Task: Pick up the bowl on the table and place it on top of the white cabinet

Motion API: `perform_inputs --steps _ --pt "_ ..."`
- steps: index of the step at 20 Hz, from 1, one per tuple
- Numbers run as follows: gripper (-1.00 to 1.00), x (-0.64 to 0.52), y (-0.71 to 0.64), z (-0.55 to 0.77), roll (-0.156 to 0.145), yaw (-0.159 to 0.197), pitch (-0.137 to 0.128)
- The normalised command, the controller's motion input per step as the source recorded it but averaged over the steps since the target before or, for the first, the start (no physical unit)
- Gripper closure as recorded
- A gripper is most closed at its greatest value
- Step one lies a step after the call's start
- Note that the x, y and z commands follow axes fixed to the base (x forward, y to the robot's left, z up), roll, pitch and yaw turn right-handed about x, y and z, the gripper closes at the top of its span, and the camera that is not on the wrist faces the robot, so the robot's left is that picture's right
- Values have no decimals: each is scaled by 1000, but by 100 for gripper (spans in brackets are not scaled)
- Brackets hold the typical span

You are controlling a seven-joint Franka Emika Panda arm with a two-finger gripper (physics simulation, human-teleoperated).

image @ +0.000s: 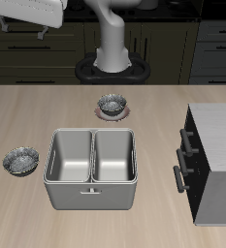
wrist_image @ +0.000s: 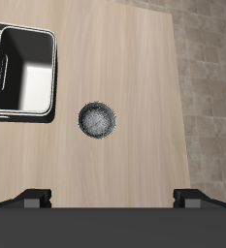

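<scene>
The bowl point(image: 20, 160) is small, grey and speckled, with no plate under it. It sits on the table point(image: 153, 102) beside the metal basin, on the side away from the white cabinet point(image: 221, 145). My gripper point(image: 37, 26) hangs high above that end of the table, open and holding nothing. In the wrist view the bowl point(wrist_image: 97, 120) lies far below, between the two widely spread fingertips point(wrist_image: 32, 197) of the gripper point(wrist_image: 111, 199). The cabinet has a pale top, a dark front and black bar handles.
A grey two-compartment basin point(image: 91, 167) stands mid-table and shows as the basin point(wrist_image: 22, 73) in the wrist view. A similar bowl on a reddish disc point(image: 112, 105) sits farther back. The table edge and stone floor point(wrist_image: 207, 107) lie close beyond the bowl.
</scene>
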Motion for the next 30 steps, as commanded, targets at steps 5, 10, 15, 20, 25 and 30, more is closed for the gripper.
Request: perform_inputs --steps 5,10,15,20,25,30 --pt "-100 236 -42 36 -18 1 -5" --pt "-100 294 40 -26 6 -4 9" --pt "-100 203 99 -69 5 -4 16" --pt "-100 242 -8 -80 -25 -5 15" --pt "-100 142 -103 -9 -29 5 -8" --pt "-100 81 -114 59 -23 -13 -19"
